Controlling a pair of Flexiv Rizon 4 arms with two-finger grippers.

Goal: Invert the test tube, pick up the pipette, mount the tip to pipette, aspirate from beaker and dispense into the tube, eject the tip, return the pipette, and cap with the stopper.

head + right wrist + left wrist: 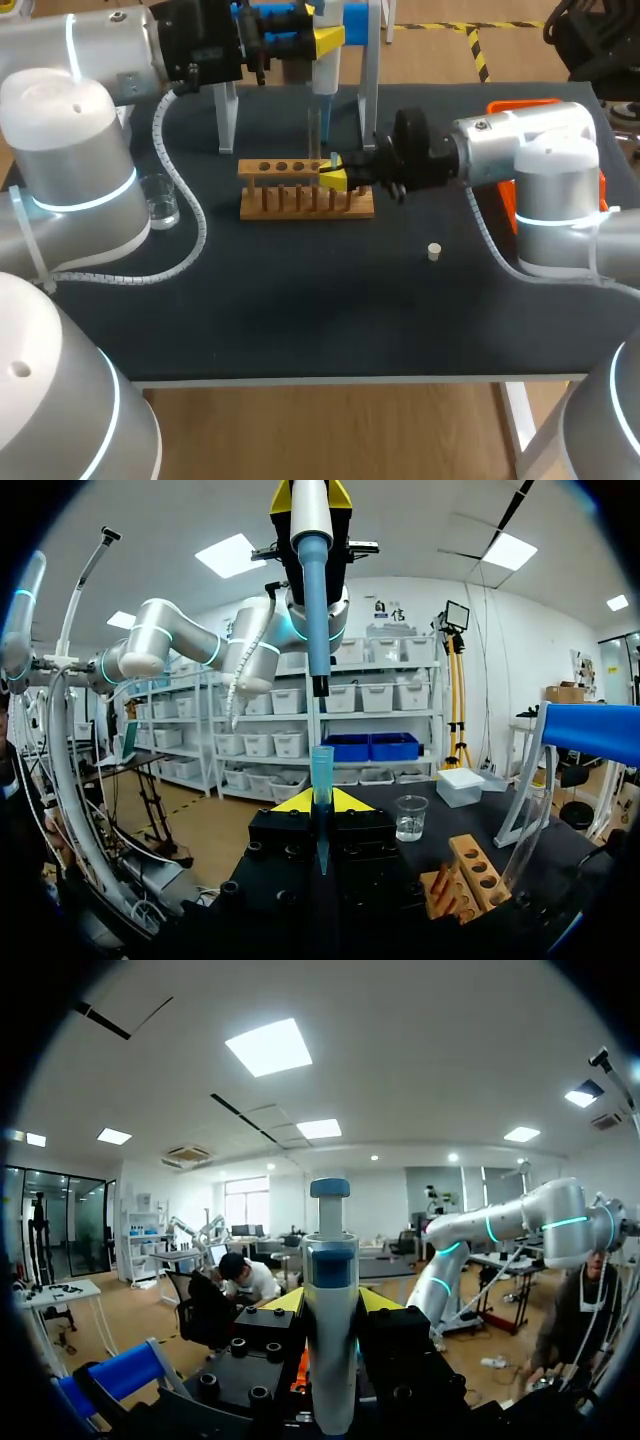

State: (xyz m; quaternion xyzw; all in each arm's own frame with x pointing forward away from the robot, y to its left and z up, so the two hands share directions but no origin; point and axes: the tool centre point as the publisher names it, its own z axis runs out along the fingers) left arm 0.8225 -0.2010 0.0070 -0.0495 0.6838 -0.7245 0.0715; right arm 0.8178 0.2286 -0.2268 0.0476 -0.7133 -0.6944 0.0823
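Observation:
Over the back of the table my left gripper (325, 40) is shut on the white and blue pipette (323, 75), which hangs nozzle down. In the left wrist view the pipette (330, 1290) stands between the yellow tips of that gripper (330, 1305). Just below it, my right gripper (335, 172) is shut on a pale blue pipette tip (333, 158), held upright over the right end of the wooden rack (305, 195). From the right wrist, the tip (322, 770) points up at the pipette's nozzle (317, 630) with a gap between them. A glass test tube (313, 135) stands in the rack.
A glass beaker (160, 200) with clear liquid stands at the left, also seen from the right wrist as a beaker (410, 818). A small white stopper (434, 251) lies right of centre. The pipette stand (370, 90) rises behind the rack. An orange tray (520, 104) sits behind my right arm.

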